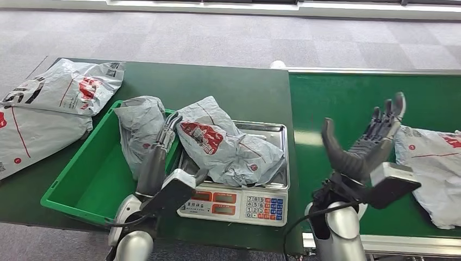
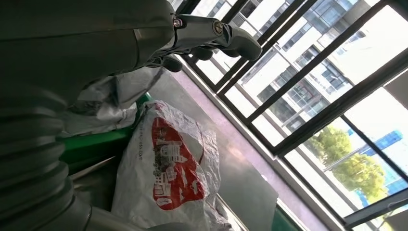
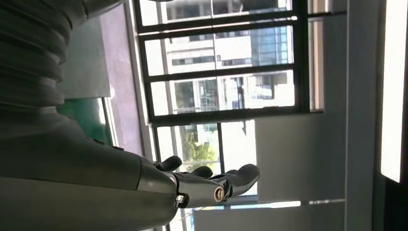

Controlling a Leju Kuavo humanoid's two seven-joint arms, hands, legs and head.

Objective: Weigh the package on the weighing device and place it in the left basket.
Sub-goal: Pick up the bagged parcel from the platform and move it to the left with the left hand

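Observation:
A grey package with a red print (image 1: 228, 145) lies crumpled on the steel pan of the weighing scale (image 1: 272, 130). My left hand (image 1: 164, 138) reaches up along the pan's left edge, between this package and the green basket (image 1: 81, 179). Its fingers are stretched out and hold nothing. In the left wrist view the package (image 2: 168, 168) lies just below the extended fingers (image 2: 216, 36). My right hand (image 1: 369, 138) is raised over the green belt, fingers spread and thumb apart, empty. The right wrist view has the hand (image 3: 207, 183) against the windows.
A second grey package (image 1: 140, 128) leans in the basket's far right corner. Two more packages (image 1: 70, 84) lie on the dark table at far left, and another one (image 1: 435, 163) lies on the green belt (image 1: 348, 98) right of my right hand. The scale's keypad (image 1: 263, 206) faces me.

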